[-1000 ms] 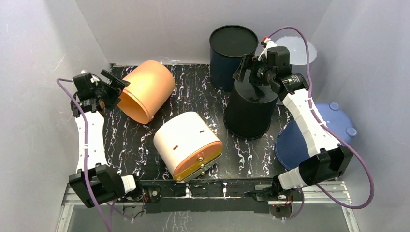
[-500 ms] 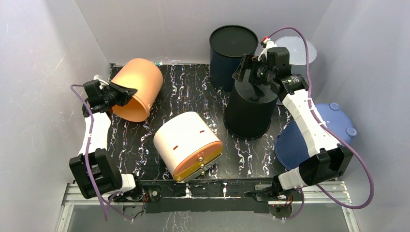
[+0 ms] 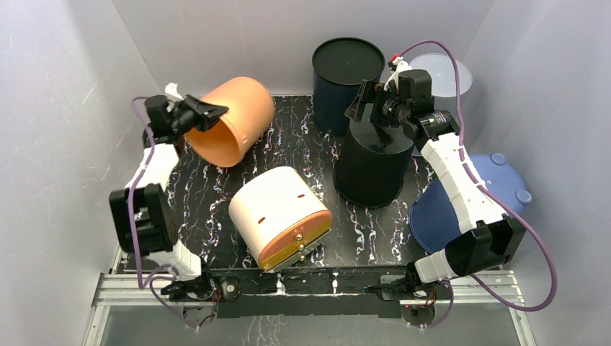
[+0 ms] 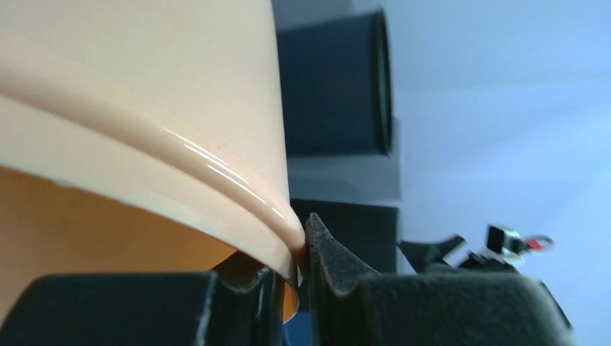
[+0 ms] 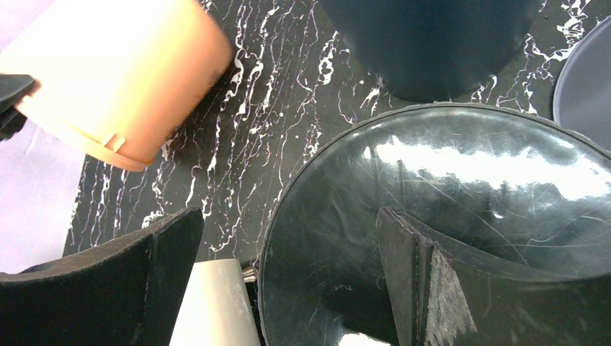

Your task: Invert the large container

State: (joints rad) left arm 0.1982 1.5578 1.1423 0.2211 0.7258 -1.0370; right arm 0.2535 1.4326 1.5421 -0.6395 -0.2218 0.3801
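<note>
The large container [image 3: 238, 115] is an orange tub, on its side at the back left with its mouth facing toward the front left. My left gripper [image 3: 210, 112] is shut on its rim. In the left wrist view the rim [image 4: 281, 223] is pinched between the two pads, and the left gripper [image 4: 297, 254] has one pad inside the tub and one outside. My right gripper [image 3: 366, 102] is open and hovers over the flat top of a black upturned container [image 3: 371, 169]. Nothing lies between the right gripper [image 5: 288, 216] fingers.
A dark cylinder [image 3: 346, 68] stands at the back centre. A cream container with an orange lid [image 3: 277, 213] lies on its side in the middle front. A blue tub [image 3: 468, 198] leans at the right and a clear lid [image 3: 447, 76] sits behind the right arm.
My left gripper shut on the orange tub's rim, then swung toward the back and to the right, turning the tub. The right arm stayed still.
</note>
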